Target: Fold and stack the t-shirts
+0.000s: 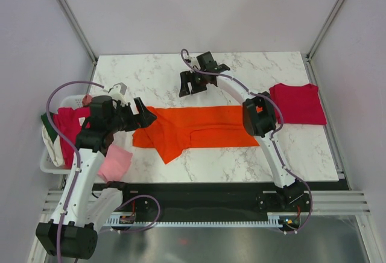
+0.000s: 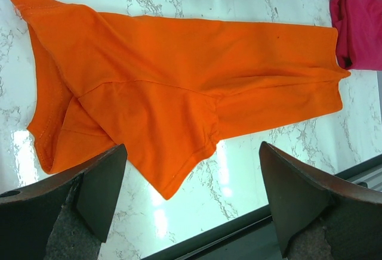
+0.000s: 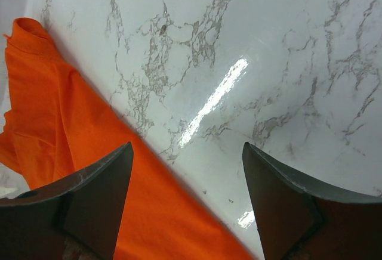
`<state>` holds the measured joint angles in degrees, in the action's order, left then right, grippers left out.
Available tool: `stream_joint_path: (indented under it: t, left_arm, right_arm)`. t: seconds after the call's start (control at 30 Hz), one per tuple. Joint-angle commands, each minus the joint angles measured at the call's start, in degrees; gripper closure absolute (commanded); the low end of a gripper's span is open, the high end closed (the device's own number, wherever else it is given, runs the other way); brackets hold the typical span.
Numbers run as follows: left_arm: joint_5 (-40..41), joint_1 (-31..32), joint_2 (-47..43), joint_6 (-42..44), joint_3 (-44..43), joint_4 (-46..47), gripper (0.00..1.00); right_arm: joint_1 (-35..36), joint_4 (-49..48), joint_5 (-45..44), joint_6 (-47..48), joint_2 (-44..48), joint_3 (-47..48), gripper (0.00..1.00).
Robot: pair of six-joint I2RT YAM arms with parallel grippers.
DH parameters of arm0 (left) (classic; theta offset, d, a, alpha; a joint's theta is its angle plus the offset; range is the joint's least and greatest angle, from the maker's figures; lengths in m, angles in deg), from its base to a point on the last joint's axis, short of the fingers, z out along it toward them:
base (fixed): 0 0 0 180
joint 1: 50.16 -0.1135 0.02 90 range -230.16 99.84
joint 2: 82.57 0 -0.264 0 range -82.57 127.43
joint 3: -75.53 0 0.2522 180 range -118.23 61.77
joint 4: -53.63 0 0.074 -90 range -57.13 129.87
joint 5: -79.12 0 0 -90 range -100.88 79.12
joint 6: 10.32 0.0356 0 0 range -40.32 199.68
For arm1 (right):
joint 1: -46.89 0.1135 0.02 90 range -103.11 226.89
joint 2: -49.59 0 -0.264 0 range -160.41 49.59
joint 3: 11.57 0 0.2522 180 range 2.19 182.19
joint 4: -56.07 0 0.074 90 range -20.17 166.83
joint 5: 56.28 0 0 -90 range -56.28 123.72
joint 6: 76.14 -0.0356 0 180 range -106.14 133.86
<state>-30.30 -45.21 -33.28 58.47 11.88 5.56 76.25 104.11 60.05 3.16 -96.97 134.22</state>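
The bright orange t-shirt (image 1: 193, 130) lies partly folded lengthwise across the middle of the marble table, with a sleeve sticking out toward the near edge; it fills the left wrist view (image 2: 179, 75) and shows at the left of the right wrist view (image 3: 54, 152). A folded crimson t-shirt (image 1: 297, 103) lies at the right, also in the left wrist view (image 2: 361, 24). My left gripper (image 1: 142, 117) is open and empty, above the orange shirt's left end. My right gripper (image 1: 192, 84) is open and empty, hovering just beyond the shirt's far edge.
A white basket (image 1: 51, 154) at the table's left edge holds magenta (image 1: 69, 124), green and white shirts, and a light pink shirt (image 1: 114, 161) hangs over its near side. The table's near edge has a black strip (image 1: 211, 187).
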Motion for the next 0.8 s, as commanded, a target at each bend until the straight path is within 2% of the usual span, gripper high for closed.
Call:
stream_joint_path:
  t: [0.0, 0.23, 0.33, 0.4, 0.57, 0.77]
  left_arm:
    - [-0.3, -0.1, -1.0, 2.8, -1.7, -0.1, 0.0]
    - [0.2, -0.1, -1.7, 2.8, -1.6, -0.1, 0.0]
    - [0.3, -0.1, -2.3, 2.7, -1.4, -0.1, 0.0]
    - [0.5, -0.1, -2.6, 2.7, -1.3, -0.1, 0.0]
    - [0.6, -0.1, -2.5, 2.7, -1.4, -0.1, 0.0]
    - [0.9, -0.1, -2.8, 2.5, -1.4, -0.1, 0.0]
  right_arm:
    - [-0.3, -1.4, 4.0, -1.6, -1.2, 2.5, 0.17]
    - [-0.1, -1.3, 9.1, -3.1, -4.3, 3.7, 0.16]
    - [0.0, -0.7, 12.2, -3.5, -5.1, 3.9, 0.23]
    - [0.3, -0.2, 15.9, -3.1, -5.0, 2.3, 0.25]
    - [1.5, 2.1, 18.7, -1.4, -2.2, -2.9, 0.28]
    - [2.5, 5.4, 17.7, 0.9, -0.6, -6.7, 0.33]
